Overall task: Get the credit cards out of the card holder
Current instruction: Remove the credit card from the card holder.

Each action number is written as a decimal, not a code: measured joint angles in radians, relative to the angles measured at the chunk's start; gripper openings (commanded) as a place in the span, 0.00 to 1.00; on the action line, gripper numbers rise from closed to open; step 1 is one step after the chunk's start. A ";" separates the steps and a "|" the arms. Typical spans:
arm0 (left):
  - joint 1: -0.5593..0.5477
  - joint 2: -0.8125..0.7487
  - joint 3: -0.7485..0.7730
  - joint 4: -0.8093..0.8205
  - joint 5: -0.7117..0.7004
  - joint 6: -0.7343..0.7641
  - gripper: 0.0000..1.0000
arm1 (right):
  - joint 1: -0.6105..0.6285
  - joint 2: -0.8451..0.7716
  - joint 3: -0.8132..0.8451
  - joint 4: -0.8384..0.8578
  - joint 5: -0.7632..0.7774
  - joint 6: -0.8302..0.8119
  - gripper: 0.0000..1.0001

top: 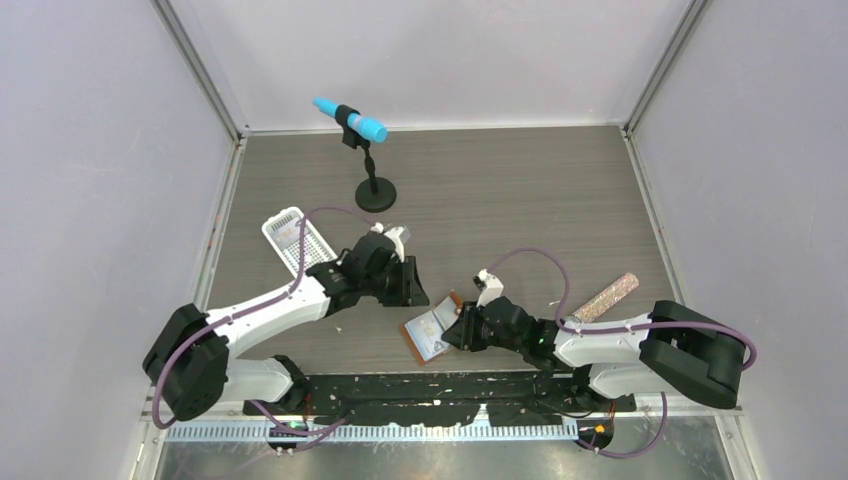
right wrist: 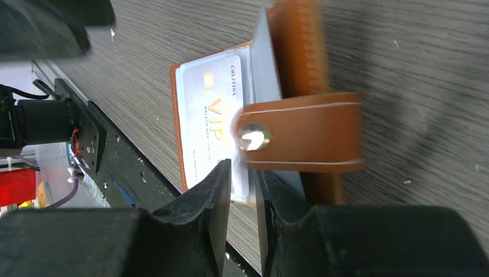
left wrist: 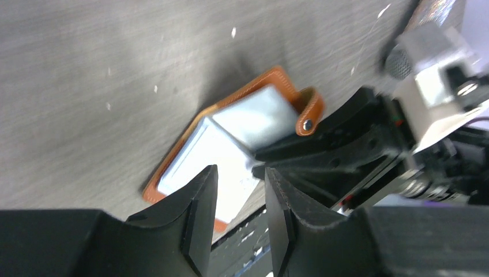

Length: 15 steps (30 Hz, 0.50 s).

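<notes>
The tan card holder (top: 430, 328) lies open near the table's front edge. A pale credit card (right wrist: 209, 115) printed VIP sits in its flat half. The other half (right wrist: 297, 52) stands raised, and its snap tab (right wrist: 300, 133) sticks out. My right gripper (top: 460, 324) is at the holder's right edge. Its tips (right wrist: 242, 168) are a narrow gap apart around the edge of the pale inner pocket; whether they pinch it does not show. My left gripper (top: 410, 284) hovers just behind the holder (left wrist: 190, 156), open (left wrist: 241, 173), with nothing between its fingers.
A blue microphone (top: 350, 120) on a black stand (top: 376, 195) is at the back. A white perforated tray (top: 298, 240) lies to the left behind my left arm. A glittery tube (top: 606, 297) lies to the right. The black mounting rail (top: 430, 400) runs along the near edge.
</notes>
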State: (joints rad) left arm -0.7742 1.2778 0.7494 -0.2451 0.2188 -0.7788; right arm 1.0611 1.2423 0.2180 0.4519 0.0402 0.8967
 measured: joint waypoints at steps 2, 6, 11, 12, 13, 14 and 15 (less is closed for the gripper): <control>-0.013 -0.031 -0.051 -0.003 0.002 -0.011 0.36 | 0.000 0.002 0.000 0.011 -0.001 0.002 0.29; -0.043 -0.047 -0.125 -0.002 0.003 -0.035 0.32 | 0.000 0.002 -0.001 0.023 -0.002 0.012 0.30; -0.072 -0.040 -0.176 0.017 0.010 -0.061 0.31 | -0.001 0.002 -0.001 0.023 -0.005 0.022 0.29; -0.076 -0.035 -0.185 0.027 0.010 -0.065 0.31 | -0.002 0.001 -0.001 0.021 -0.005 0.022 0.29; -0.079 -0.030 -0.193 0.035 0.010 -0.072 0.31 | -0.003 0.000 0.001 0.013 -0.005 0.022 0.29; -0.082 -0.022 -0.203 0.047 0.010 -0.077 0.31 | -0.005 -0.003 0.004 0.004 -0.005 0.021 0.29; -0.082 -0.011 -0.212 0.056 0.009 -0.079 0.31 | -0.010 -0.007 0.008 -0.010 -0.005 0.019 0.28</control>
State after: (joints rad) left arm -0.8566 1.2663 0.5369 -0.1886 0.2279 -0.8581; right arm 1.0512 1.2354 0.2264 0.4416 0.0353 0.9157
